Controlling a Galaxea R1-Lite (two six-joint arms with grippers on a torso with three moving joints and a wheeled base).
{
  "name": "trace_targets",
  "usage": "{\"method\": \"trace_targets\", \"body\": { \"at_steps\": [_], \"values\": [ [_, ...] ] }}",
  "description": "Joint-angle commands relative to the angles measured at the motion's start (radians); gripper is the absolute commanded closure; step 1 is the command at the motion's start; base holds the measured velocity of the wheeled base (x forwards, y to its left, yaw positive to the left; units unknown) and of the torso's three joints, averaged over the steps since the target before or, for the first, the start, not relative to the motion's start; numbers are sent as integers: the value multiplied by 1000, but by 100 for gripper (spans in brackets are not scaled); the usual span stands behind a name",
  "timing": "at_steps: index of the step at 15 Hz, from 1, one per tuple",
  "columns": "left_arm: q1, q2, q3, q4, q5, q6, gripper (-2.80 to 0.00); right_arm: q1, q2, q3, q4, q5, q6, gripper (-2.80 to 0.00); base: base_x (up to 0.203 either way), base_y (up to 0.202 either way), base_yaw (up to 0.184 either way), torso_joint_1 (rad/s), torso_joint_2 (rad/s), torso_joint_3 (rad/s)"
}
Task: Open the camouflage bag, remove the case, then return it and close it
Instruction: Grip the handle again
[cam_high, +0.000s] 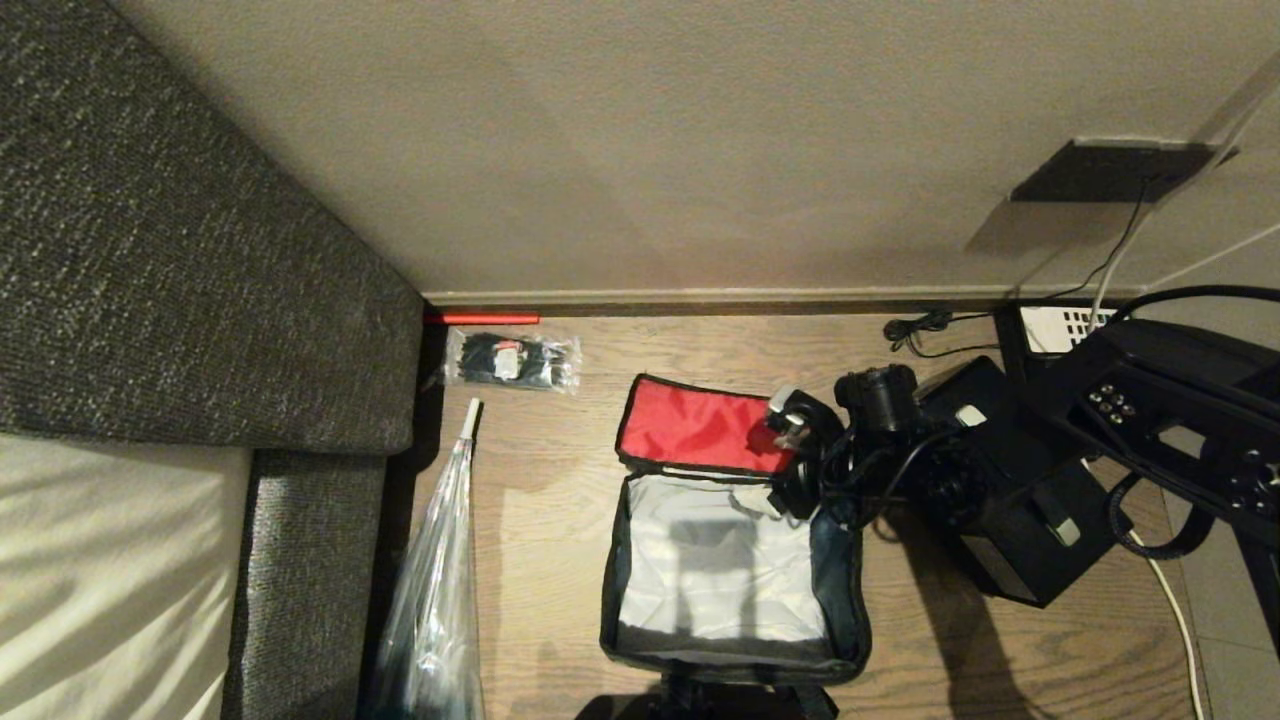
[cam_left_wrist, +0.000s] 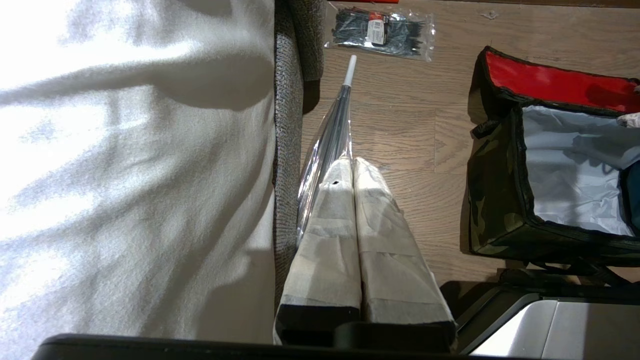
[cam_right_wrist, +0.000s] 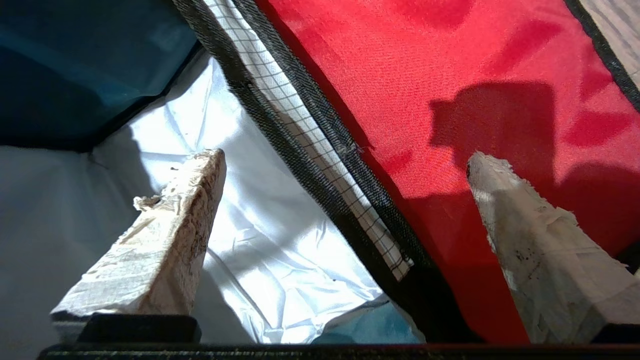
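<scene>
Right gripper (cam_right_wrist: 345, 165) fingers wide astride open camouflage bag (cam_high: 640, 610) hinge, clear packet (cam_high: 512, 361) well apart.

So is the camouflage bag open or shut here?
Open: the camouflage bag has its red lid flipped back, exposing the silver lining.

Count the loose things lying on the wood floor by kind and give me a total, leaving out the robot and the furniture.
Camouflage bag, open with red lid lining showing: 1
Clear packet of black items: 1
Clear folded umbrella: 1
Red stick against the baseboard: 1
Black box-shaped unit right of the bag: 1
Total: 5
</scene>
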Motion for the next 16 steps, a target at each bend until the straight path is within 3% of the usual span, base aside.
{"method": "trace_targets", "body": {
  "at_steps": [1, 5, 6, 16],
  "values": [
    [1, -2, 2, 0, 2, 0, 0, 1, 38, -12, -11, 2, -5, -280, 0, 0, 0, 0, 0, 0],
    [1, -2, 2, 0, 2, 0, 0, 1, 105, -77, -5, -4, -24, -280, 0, 0, 0, 0, 0, 0],
    [1, -2, 2, 0, 1, 0, 0, 1, 110, -80, -3, -4, -24, 0, 0, 0, 0, 0, 0, 0],
    [1, -2, 2, 0, 2, 0, 0, 1, 44, -68, 7, -10, -11, 0, 0, 0, 0, 0, 0, 0]
  ]
}}
